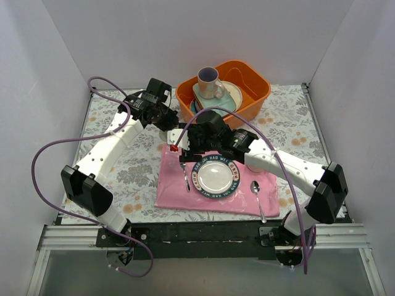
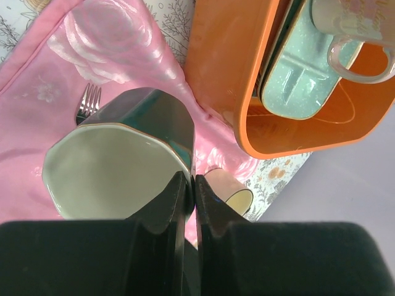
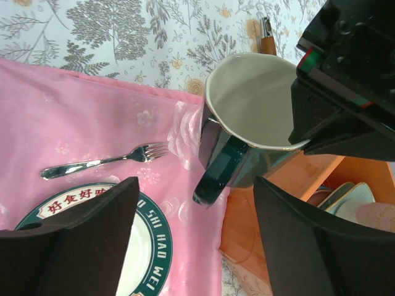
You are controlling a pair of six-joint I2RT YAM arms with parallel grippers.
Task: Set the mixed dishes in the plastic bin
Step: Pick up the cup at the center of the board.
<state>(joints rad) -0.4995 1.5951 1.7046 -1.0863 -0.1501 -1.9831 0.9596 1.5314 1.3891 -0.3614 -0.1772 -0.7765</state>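
Left gripper (image 2: pixel 194 185) up close is pinched tight on the rim of the dark green ceramic mug (image 2: pixel 117 166); mug's over the pink satin cloth (image 2: pixel 37 92), right beside the big orange rectangular plastic bin (image 2: pixel 228 80), not in it; right gripper (image 3: pixel 196 184) gapes wide, holding nothing, mug handle just ahead.

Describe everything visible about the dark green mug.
The dark green mug looks like glossy ceramic, dark green outside and pale cream inside, with a faceted rim and one loop handle. It is empty and roughly upright. The left gripper pinches its wall, one finger inside, one outside. It is over the pink cloth's edge, beside the plastic bin.
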